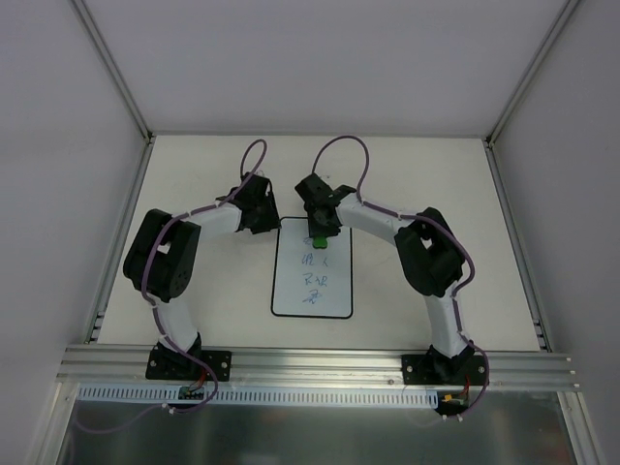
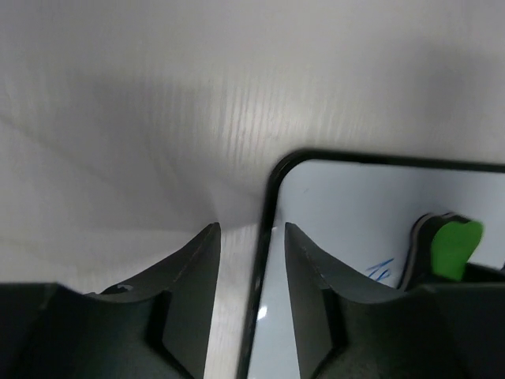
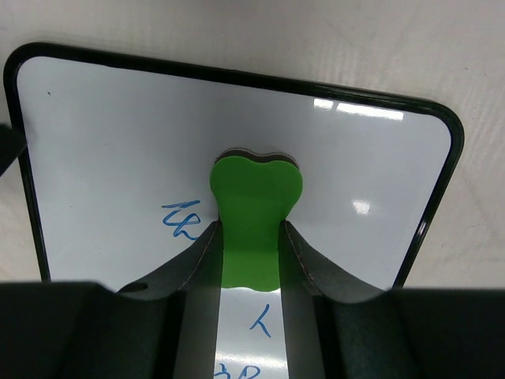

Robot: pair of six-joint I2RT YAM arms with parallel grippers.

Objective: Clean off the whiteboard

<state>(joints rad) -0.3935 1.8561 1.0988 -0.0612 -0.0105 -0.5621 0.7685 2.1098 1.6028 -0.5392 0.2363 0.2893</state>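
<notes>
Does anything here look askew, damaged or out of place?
Nothing stands out. The whiteboard lies flat and square on the table, with blue writing on it. The right pincer grips the green eraser near the board's far end; the left pincer straddles its left edge near the far corner.

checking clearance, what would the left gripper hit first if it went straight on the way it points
Probably the whiteboard: its rounded corner rim lies right between the left gripper's fingertips. Past that only table shows, though the height above the board is unclear.
</notes>
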